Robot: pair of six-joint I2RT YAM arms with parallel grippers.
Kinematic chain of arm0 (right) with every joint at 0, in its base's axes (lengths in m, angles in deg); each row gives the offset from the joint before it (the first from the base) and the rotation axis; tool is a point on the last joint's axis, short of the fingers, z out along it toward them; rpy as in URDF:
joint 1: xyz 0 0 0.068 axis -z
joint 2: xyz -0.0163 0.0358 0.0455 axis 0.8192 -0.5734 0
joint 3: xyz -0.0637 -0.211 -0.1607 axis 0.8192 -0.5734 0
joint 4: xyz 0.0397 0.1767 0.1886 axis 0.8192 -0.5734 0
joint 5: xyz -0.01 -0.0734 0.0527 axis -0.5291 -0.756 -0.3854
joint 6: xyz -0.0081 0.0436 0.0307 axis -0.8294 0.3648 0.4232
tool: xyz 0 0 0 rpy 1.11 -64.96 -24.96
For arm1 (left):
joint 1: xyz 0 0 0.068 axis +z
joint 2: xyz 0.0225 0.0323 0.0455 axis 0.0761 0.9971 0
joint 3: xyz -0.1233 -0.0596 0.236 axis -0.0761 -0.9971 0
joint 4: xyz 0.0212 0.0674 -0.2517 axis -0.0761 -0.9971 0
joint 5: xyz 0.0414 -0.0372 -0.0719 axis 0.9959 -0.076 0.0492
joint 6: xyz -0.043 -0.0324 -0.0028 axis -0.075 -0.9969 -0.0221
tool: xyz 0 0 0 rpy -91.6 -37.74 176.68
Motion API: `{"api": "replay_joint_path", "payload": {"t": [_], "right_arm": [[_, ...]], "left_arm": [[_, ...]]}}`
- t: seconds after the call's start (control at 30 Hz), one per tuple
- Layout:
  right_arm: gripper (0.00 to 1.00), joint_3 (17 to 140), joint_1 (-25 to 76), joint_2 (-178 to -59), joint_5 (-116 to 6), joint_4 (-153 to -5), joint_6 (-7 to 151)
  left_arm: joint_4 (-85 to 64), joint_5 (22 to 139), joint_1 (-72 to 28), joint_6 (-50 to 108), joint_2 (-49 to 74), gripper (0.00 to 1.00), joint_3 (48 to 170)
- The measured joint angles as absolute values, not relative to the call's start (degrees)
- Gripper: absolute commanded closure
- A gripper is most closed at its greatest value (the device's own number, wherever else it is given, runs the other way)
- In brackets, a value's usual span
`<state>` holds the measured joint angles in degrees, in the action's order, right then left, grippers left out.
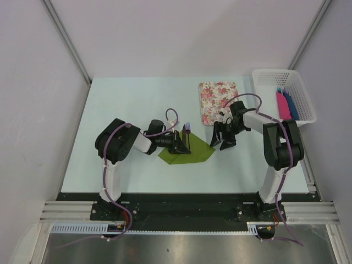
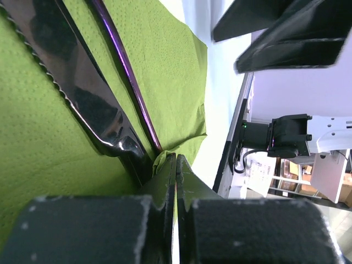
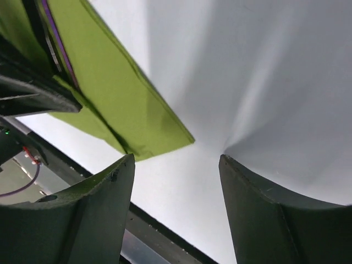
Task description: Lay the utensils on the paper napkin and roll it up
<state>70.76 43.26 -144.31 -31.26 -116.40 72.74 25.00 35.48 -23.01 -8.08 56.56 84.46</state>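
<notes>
the olive-green paper napkin (image 1: 190, 154) lies on the pale table (image 1: 126, 104) between the two arms, folded into an uneven shape with a corner pointing towards the right arm. the left gripper (image 1: 180, 146) sits low on the napkin's left part. in its wrist view the fingers (image 2: 190, 181) are pressed together, with a raised fold of the napkin's edge pinched between them. just beyond them a dark knife (image 2: 82, 93) with a serrated edge lies on the green paper, and a slim purple handle (image 2: 129, 77) lies alongside it. from above, a fork (image 1: 188, 133) lies across the napkin, its tines past the far edge. the right gripper (image 1: 223, 142) is just right of the napkin, its jaws spread wide and holding nothing over bare table. a floral mat (image 1: 219, 102) lies behind it. a white basket (image 1: 264, 74) at the far right holds a pink piece (image 1: 283, 104) and a blue piece (image 1: 291, 104).
</notes>
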Motion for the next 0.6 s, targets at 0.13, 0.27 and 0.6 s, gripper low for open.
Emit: {"api": "replay_joint_path", "payload": {"t": [0.13,0.27,0.6], "right_arm": [[0.36,71.37,41.75,-147.13,-28.20,-115.35,74.67],[0.40,72.14,41.25,-150.75,-19.83,-113.31,77.29],[0.45,67.83,40.46,-154.21,-4.66,-102.98,84.09]], "left_arm": [[25.02,35.39,-22.99,-7.79,56.56,1.00,84.46],[25.04,35.32,-22.99,-7.42,56.56,1.00,84.46],[25.26,35.21,-22.84,-7.42,56.56,1.00,84.46]]}}
